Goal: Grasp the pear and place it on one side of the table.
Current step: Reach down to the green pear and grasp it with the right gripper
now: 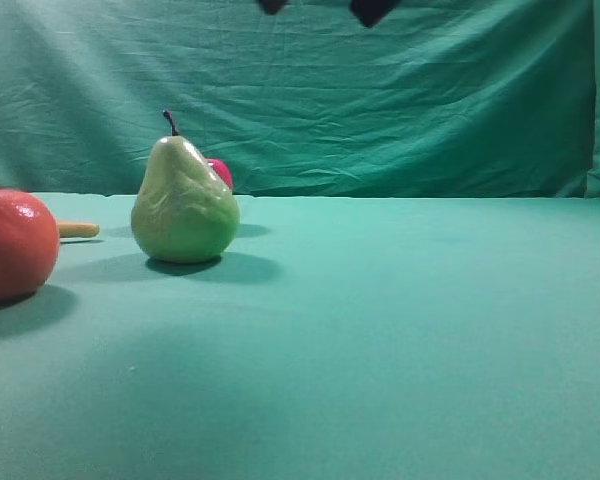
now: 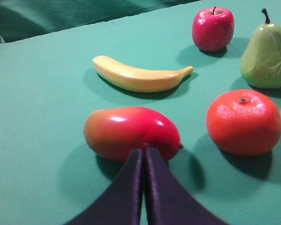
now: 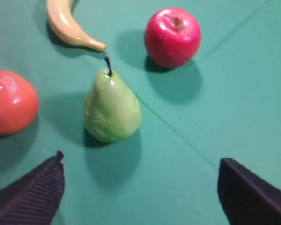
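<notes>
The yellow-green pear (image 1: 184, 203) stands upright on the teal table (image 1: 400, 330), left of centre. It also shows in the right wrist view (image 3: 112, 108) and at the right edge of the left wrist view (image 2: 267, 56). My right gripper (image 3: 140, 161) is open and empty, above the table with the pear ahead of it and a little left. Its dark fingertips (image 1: 372, 10) show at the top of the high view. My left gripper (image 2: 144, 152) is shut and empty, just in front of a red-yellow mango (image 2: 131, 132).
An orange-red round fruit (image 1: 15, 243) sits at the far left, left of the pear. A red apple (image 3: 172, 36) stands behind the pear. A yellow banana (image 2: 140, 77) lies behind the mango. A wrinkled teal backdrop (image 1: 380, 100) closes the far edge.
</notes>
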### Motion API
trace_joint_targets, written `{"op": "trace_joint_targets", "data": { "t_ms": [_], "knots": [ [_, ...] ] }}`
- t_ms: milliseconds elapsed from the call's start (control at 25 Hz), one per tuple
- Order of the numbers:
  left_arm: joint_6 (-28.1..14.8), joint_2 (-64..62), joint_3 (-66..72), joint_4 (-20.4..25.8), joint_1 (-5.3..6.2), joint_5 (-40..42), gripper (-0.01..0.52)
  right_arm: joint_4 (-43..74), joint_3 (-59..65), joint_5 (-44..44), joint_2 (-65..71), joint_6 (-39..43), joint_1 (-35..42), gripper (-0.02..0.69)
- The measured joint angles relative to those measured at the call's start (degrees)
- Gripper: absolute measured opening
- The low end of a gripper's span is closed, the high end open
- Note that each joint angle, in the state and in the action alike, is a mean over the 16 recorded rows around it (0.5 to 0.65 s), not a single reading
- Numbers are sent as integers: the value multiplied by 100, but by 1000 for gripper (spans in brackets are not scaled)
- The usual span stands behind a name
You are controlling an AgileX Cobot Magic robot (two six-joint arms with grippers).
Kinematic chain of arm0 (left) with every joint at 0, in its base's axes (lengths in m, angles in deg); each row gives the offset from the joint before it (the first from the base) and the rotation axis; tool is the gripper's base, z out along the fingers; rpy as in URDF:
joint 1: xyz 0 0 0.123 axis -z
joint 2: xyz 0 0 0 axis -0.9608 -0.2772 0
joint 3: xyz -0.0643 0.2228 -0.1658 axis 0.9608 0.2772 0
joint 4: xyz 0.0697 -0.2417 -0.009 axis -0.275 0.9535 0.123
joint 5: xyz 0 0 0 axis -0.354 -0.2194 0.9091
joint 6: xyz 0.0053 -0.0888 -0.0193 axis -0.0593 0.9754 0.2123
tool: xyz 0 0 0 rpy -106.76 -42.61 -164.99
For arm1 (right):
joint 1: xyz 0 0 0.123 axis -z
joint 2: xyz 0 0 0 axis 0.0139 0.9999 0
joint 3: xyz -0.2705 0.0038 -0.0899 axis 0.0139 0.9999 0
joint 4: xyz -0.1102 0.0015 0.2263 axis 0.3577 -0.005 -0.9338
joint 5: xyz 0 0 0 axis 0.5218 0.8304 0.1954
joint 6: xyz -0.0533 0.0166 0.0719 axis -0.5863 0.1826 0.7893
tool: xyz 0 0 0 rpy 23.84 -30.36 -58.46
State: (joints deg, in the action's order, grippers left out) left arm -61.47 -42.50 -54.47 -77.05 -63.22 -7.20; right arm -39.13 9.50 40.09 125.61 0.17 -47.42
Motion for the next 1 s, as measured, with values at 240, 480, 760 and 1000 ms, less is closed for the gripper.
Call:
{"op": "trace_joint_targets", "data": {
  "t_ms": [240, 480, 760, 1000],
  "knots": [
    [0, 0, 0, 0, 0, 0, 0, -46, -714, -44, 979, 24, -13, 670],
    [0, 0, 0, 0, 0, 0, 0, -66, -1187, -61, 1687, 171, 131, 596],
    [0, 0, 0, 0, 0, 0, 0, 4, -1408, 232, 1741, 339, 339, 483],
    [0, 0, 0, 0, 0, 0, 0, 116, -1233, 717, 990, 391, 723, 413]
  ]
}}
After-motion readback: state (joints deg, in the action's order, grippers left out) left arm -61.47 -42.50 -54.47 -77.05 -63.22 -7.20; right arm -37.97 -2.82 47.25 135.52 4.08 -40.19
